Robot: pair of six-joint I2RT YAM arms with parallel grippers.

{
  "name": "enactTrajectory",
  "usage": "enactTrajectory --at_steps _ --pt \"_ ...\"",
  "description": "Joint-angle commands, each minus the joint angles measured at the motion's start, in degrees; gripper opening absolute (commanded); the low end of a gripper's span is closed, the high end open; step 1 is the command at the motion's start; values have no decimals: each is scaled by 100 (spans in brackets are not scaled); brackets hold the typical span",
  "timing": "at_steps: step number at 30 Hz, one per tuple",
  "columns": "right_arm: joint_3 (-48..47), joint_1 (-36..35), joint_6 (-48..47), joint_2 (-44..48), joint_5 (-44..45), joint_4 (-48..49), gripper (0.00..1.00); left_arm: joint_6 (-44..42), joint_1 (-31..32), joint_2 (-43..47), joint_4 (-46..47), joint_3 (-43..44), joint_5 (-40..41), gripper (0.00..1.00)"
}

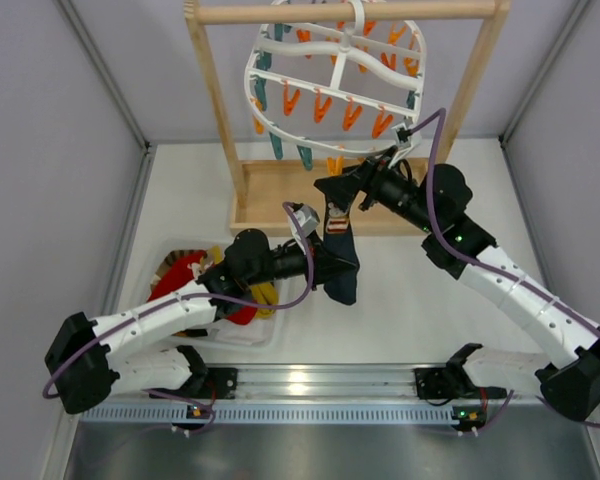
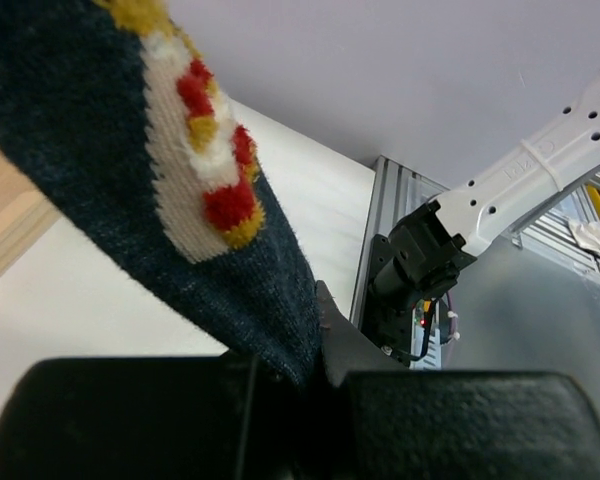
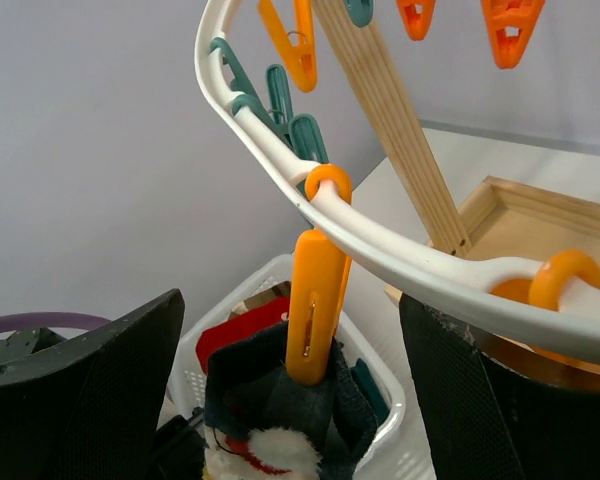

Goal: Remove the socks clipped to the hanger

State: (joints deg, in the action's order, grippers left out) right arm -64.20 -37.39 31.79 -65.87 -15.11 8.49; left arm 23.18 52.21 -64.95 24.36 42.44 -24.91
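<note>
White basket [image 1: 244, 336], red sock [image 1: 180, 272], mustard sock [image 1: 265, 296] inside

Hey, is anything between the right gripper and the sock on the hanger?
Only the orange clip. It hangs inside the open right gripper, pinching the sock by its cuff to the hanger. Nothing else visible blocks it. The left gripper is shut on the sock's lower end.

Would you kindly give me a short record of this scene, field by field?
sock: navy sock, cuff pinned by orange clip on hanger
left gripper: shut on navy sock's lower end
right gripper: open, fingers either side of orange clip
basket: under the left arm, holds red socks
task state: navy sock not yet freed
</note>
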Motion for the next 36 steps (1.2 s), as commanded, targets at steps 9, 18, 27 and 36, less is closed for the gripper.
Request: enactTrajectory --at_steps 9,18,27,36 --pt "66 -119 197 -5 781 848 85 -50 106 8 60 64 -138 0" --pt "-1058 -1086 -1130 56 3250 -1788 85 -603 360 -430 51 116 1557 0" --pt "-2446 -2035 -1895 -364 5025 -3730 85 -1526 1265 -1204 25 739 3657 0" --pt "-3862 -2686 -2440 -1490 7152 -5094 82 -2028 1837 -1793 34 1205 4600 0"
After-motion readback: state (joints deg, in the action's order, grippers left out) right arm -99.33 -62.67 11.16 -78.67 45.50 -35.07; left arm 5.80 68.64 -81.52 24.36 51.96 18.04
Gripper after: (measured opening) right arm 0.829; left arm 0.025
